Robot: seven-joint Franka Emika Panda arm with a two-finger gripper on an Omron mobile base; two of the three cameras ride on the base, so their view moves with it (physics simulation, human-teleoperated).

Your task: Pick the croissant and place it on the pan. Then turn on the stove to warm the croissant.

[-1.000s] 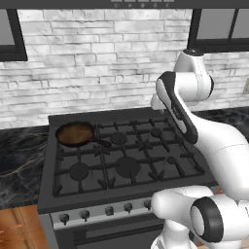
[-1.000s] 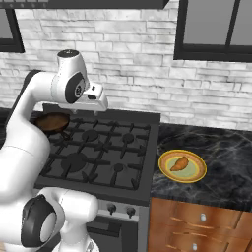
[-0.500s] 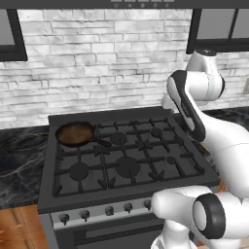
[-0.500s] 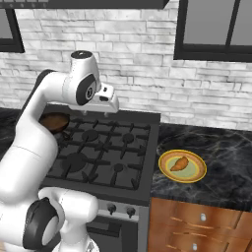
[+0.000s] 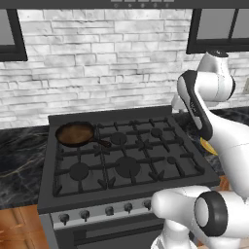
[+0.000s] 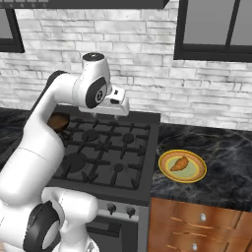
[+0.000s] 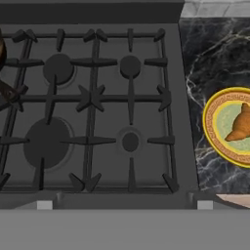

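Nothing of the job is done yet, by the look of it: the croissant (image 6: 178, 163) sits on its yellow plate (image 6: 196, 175) on the dark marble bench (image 6: 221, 182), and the pan (image 5: 74, 133) waits bare on the stove (image 5: 126, 160). The claw (image 6: 119, 109) hangs high over the front right of the range, jaws spread wide and holding nothing at all. From the claw, the croissant lies off to its right, well apart; the pan is away on its other side, at the far left rear burner. So all of it is left, I'd say: reach over, grasp, carry across, set down, then a knob (image 5: 109, 211) on the front row. Room looks generous. Open air between claw and plate, nothing standing on the grates to snag. The plate rests near the stove's right edge, with the bench's front lip close by, so a clumsy nudge could push it toward the drop. The pan's handle (image 5: 101, 142) pokes out toward the middle burners, worth minding on the carry.
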